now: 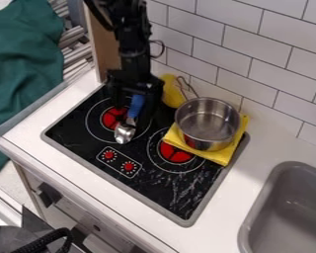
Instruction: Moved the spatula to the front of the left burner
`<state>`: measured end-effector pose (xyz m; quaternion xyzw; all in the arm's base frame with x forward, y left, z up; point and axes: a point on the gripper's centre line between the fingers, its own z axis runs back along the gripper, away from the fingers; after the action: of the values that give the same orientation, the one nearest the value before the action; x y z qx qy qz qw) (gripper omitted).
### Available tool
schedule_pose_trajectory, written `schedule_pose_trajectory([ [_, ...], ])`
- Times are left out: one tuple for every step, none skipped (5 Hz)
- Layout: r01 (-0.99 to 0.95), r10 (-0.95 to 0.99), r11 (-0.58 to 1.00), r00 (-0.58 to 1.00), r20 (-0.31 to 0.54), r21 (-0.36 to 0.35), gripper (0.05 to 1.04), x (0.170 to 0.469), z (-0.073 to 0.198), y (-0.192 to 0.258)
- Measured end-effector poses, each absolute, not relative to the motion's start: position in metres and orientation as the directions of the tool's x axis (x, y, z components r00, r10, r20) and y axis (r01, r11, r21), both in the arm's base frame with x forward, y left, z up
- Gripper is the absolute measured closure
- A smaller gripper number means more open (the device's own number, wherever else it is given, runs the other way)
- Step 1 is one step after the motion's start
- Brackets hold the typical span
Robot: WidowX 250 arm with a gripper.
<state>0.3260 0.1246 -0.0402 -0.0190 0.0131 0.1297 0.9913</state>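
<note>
Hand open at blue handle (136,105). Spatula (125,132): lying across left burner (110,118), head toward control knobs (128,166). Could swivel or slip on glossy cooktop (167,190) if pinched off-centre. If swung wide, might snag yellow cloth (217,157), dragging pot (207,121) along.

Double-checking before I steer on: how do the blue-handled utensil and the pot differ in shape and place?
The blue-handled utensil is long and slim; the pot is round, deep and open. The blue-handled utensil has its head over the left burner, while the pot stands on the yellow cloth. Both show shiny, silvery metal.
</note>
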Motion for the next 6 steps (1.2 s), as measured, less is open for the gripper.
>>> schedule_pose_trajectory([
  [-0.258,0.257,0.966,0.966,-0.031,-0.022,0.133,0.326,-0.044,0.123],
  [-0.224,0.224,0.974,0.974,-0.036,0.009,0.391,0.329,-0.048,0.118],
  [-0.200,0.201,0.979,0.979,-0.037,0.029,0.692,0.331,-0.048,0.112],
  [-0.185,0.187,0.982,0.982,-0.040,0.038,0.796,0.331,-0.047,0.110],
  [-0.187,0.188,0.981,0.982,-0.023,0.041,0.796,0.328,-0.045,0.106],
  [-0.184,0.185,0.982,0.982,-0.026,0.036,0.796,0.315,-0.041,0.101],
])
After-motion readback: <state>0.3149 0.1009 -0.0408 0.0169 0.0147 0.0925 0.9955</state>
